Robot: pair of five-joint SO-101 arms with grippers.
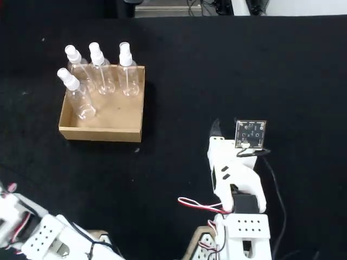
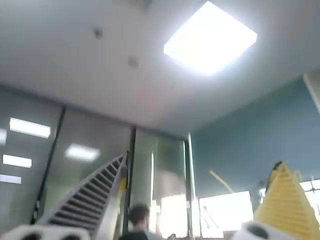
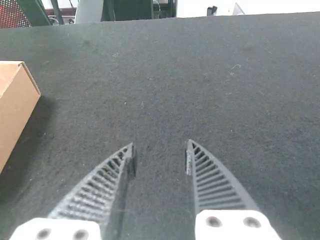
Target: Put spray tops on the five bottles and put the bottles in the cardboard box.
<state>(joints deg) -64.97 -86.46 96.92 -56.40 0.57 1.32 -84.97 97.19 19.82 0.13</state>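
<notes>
You have four bottles (image 1: 103,73) standing upright in the cardboard box (image 1: 101,131), spray tops (image 1: 125,52) on all four: three along its far wall, one at the left side. The box sits far-left on the black surface (image 1: 217,65). Your right gripper (image 3: 160,150) is low over the surface, well apart from the box and nearer the arms, with its jaws narrowly parted on nothing but cloth. Its wrist camera board (image 1: 250,134) sits just beside them, and red-and-white wires (image 1: 198,205) loop at the base. Your left arm (image 1: 49,238) is folded at the near-left corner. The left gripper (image 2: 201,161) points up at a ceiling light panel (image 2: 210,37), jaws wide and holding nothing.
</notes>
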